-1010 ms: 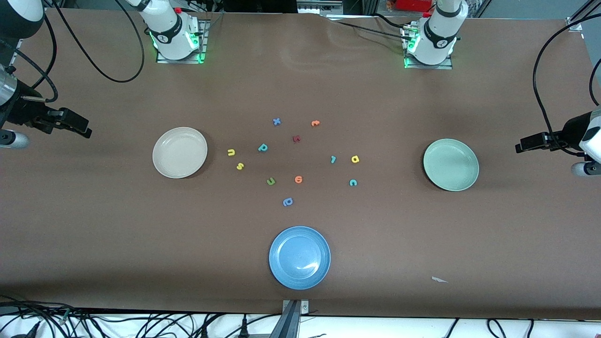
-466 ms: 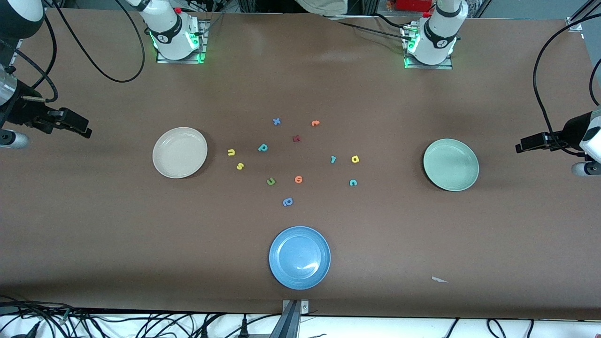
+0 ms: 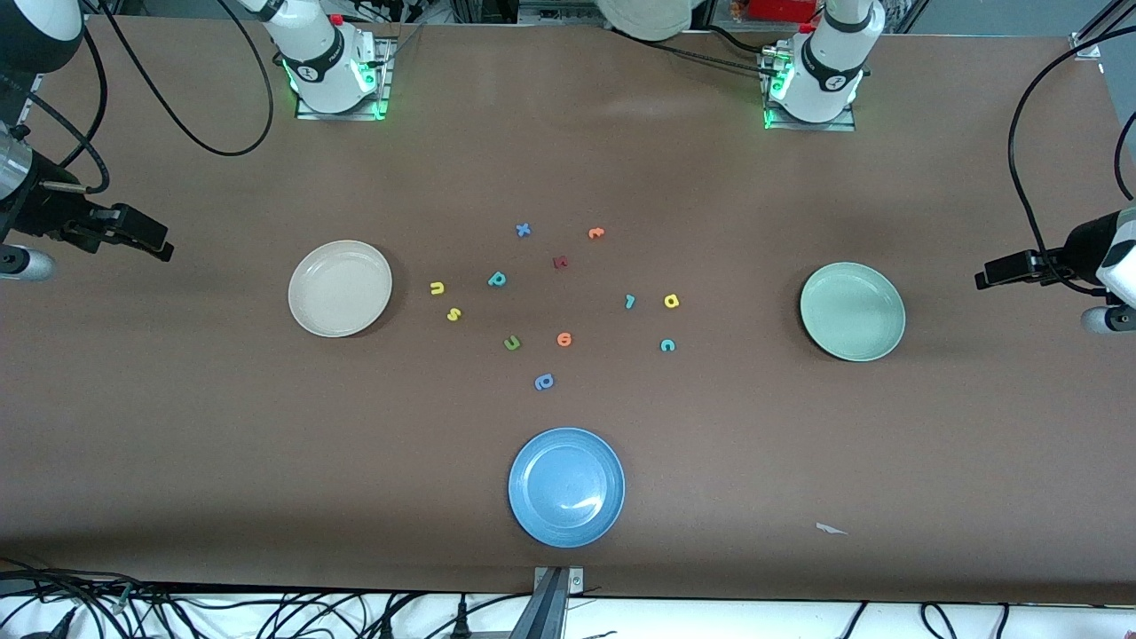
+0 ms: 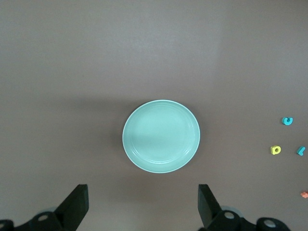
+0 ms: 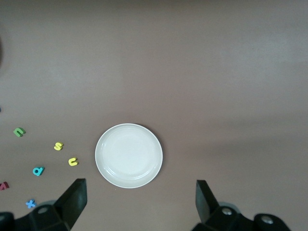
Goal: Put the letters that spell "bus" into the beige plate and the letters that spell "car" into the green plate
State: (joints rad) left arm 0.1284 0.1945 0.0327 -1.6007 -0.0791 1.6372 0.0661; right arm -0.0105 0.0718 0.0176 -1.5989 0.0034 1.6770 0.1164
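Observation:
The beige plate (image 3: 340,288) (image 5: 128,155) lies empty toward the right arm's end, the green plate (image 3: 852,311) (image 4: 161,135) empty toward the left arm's end. Beside the beige plate sit the yellow u (image 3: 436,287), yellow s (image 3: 453,313) and teal b (image 3: 497,280). Closer to the green plate sit the teal r (image 3: 629,302), yellow a (image 3: 671,301) and teal c (image 3: 667,345). My right gripper (image 3: 160,241) (image 5: 139,204) hangs open over the table's end past the beige plate. My left gripper (image 3: 983,277) (image 4: 143,207) hangs open past the green plate. Both hold nothing.
A blue plate (image 3: 566,486) lies nearest the front camera. Other letters lie among the task's: a green u (image 3: 512,343), an orange one (image 3: 564,339), a periwinkle one (image 3: 544,382), a blue x (image 3: 523,230), an orange t (image 3: 595,232), a red one (image 3: 560,262).

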